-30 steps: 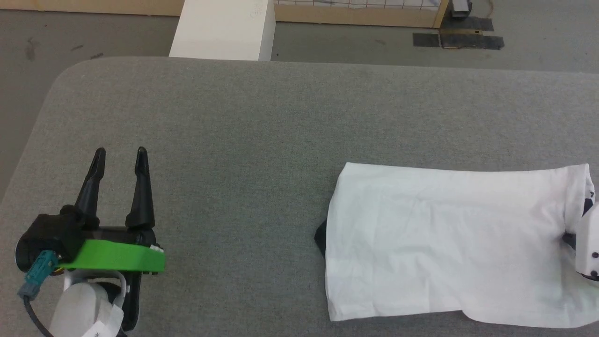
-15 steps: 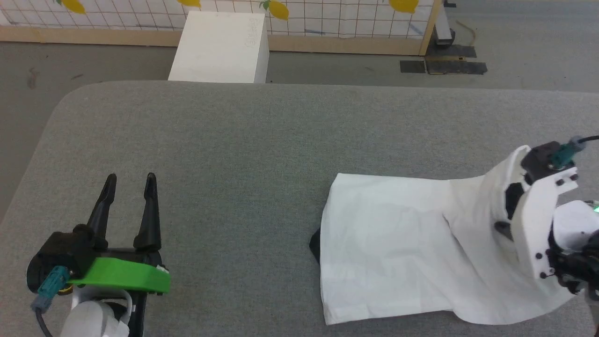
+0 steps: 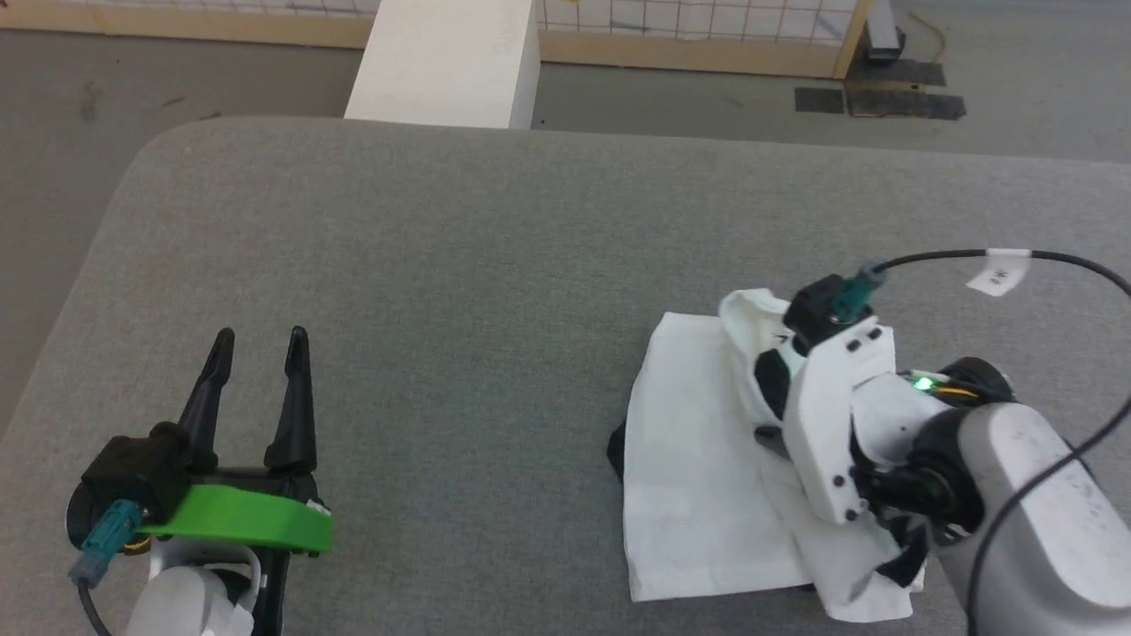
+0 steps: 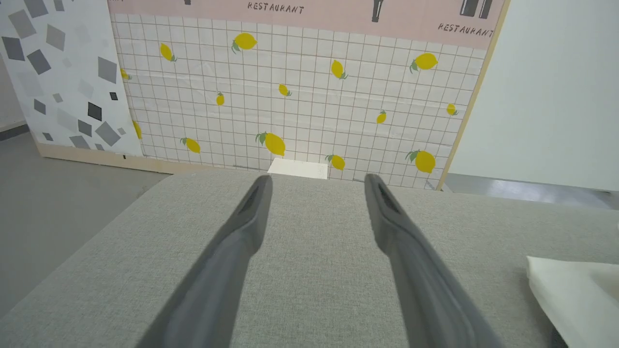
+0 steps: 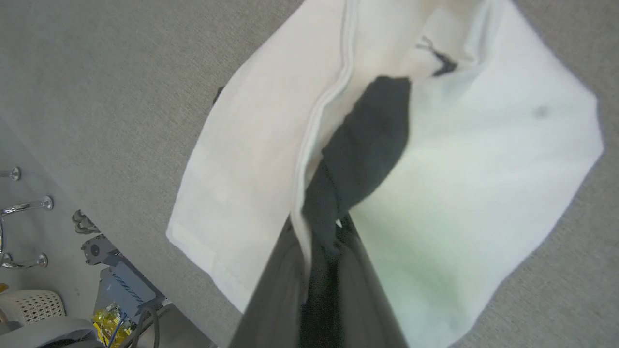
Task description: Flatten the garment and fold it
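The fold was judged best finished by carrying the raised edge low and square across the garment (image 3: 698, 459), which lay on the counter (image 3: 486, 265) (right side). The right fingers (image 5: 271, 299) were pressed together on its white-and-black cloth. The left fingers (image 3: 292, 406) were spread wide, empty, well apart from it.

Bunched garment (image 3: 698, 459), left gripper (image 3: 261, 340) — spread wide

The tabletop (image 3: 495, 247) wears a matt grey, felt-like cloth. The garment (image 3: 698, 477) is soft white cloth, creased. The left pincer (image 3: 261, 336) is matt black plastic, its bracket (image 3: 239, 523) smooth green plastic.
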Controlling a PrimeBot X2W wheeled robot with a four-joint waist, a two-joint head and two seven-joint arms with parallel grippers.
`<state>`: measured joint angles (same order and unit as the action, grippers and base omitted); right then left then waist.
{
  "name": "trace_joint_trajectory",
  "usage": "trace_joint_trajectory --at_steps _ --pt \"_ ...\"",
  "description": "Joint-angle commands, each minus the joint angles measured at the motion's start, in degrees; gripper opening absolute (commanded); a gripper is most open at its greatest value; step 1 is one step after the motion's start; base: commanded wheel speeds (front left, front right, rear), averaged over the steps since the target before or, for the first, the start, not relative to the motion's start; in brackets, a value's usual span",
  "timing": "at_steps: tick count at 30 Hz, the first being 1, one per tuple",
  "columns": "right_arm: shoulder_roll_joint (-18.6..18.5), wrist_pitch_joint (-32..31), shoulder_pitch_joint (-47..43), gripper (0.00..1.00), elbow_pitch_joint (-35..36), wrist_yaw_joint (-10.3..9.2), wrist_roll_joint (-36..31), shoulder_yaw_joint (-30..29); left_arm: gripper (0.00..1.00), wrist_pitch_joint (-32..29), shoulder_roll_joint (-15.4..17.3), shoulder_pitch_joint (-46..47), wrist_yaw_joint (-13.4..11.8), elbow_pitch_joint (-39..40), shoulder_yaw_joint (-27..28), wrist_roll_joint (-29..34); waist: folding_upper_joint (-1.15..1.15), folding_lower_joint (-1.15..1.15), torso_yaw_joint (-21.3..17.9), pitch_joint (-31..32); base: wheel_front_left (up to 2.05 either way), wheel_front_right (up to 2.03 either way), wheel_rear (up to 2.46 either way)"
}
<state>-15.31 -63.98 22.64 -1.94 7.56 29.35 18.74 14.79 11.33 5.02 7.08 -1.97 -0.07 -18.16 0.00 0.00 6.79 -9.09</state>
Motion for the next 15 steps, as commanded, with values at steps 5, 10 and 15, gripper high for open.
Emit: trace_joint_trajectory --at_steps 5,10,15 --pt "2.5 3.4 3.6 0.00 -6.6 -0.08 0.1 2.1 1.00 0.2 -0.1 1.3 0.4 -0.4 -0.4 -1.0 0.00 0.00 2.0 -1.7 0.00 0.00 0.00" --pt "4.2 6.3 4.6 0.00 -12.2 -0.08 -0.3 3.4 1.00 0.2 -0.3 1.5 0.4 -0.4 -0.5 -1.1 0.00 0.00 2.8 -2.1 0.00 0.00 0.00" --pt "5.0 8.5 5.2 0.00 -16.4 -0.08 -0.9 4.5 1.00 0.2 -0.4 1.4 0.4 -0.6 -0.5 -1.2 0.00 0.00 3.0 -2.1 0.00 0.00 0.00"
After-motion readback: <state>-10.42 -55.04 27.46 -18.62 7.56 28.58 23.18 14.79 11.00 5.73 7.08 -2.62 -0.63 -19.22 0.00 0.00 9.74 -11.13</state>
